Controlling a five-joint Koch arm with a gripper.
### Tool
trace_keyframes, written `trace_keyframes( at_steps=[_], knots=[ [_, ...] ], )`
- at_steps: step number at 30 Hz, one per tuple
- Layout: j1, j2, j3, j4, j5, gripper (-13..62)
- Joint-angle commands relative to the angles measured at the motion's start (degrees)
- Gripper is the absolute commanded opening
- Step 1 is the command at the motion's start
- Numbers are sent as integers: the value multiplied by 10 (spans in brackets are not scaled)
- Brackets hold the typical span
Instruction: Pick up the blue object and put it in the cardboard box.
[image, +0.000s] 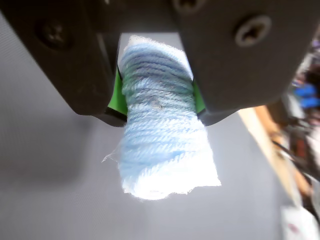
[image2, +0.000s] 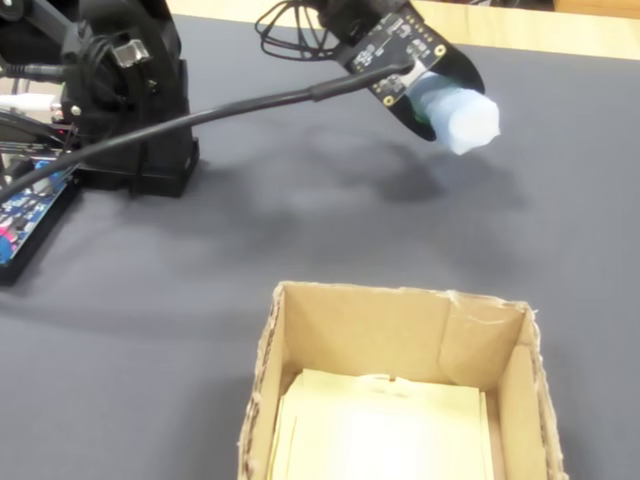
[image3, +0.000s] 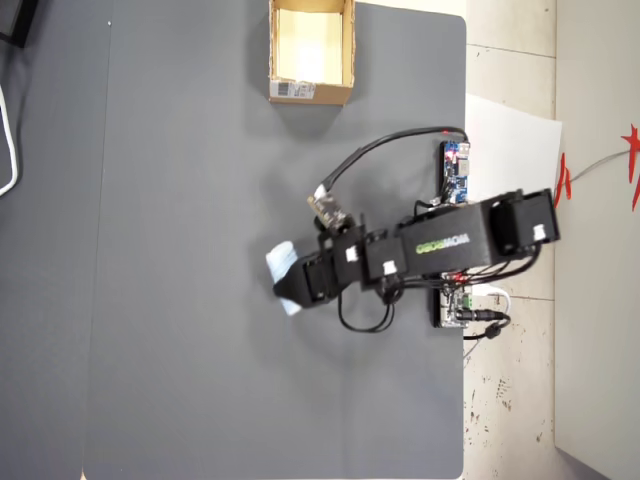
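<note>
Wrist view shows the gripper (image: 159, 107) clamped across the middle of the blue object (image: 162, 155), a pale blue wound-yarn lump pinched between green pads (image: 118, 97), its frayed end sticking out past the jaws. Seen from the fixed view, the object (image2: 462, 118) hangs above the dark grey table (image2: 560, 230), clear of the surface. Overhead, the cardboard box (image3: 311, 93) sits well apart at the table's top edge, open side up, label facing the arm (image3: 440, 245).
</note>
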Motion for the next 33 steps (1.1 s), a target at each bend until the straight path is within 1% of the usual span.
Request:
trace_keyframes(
  at_steps=[1,6,17,25,27,29,33],
  knots=[
    [25,41,-8,-74,-9,75],
    [82,86,31,-113,-12,75],
    [206,178,107,-181,-73,75],
    [341,209,112,-182,-150,75],
    [372,210,103,-172,-190,75],
    [416,213,71,-108,-258,75],
    [445,208,20,-33,-305,75]
  ],
)
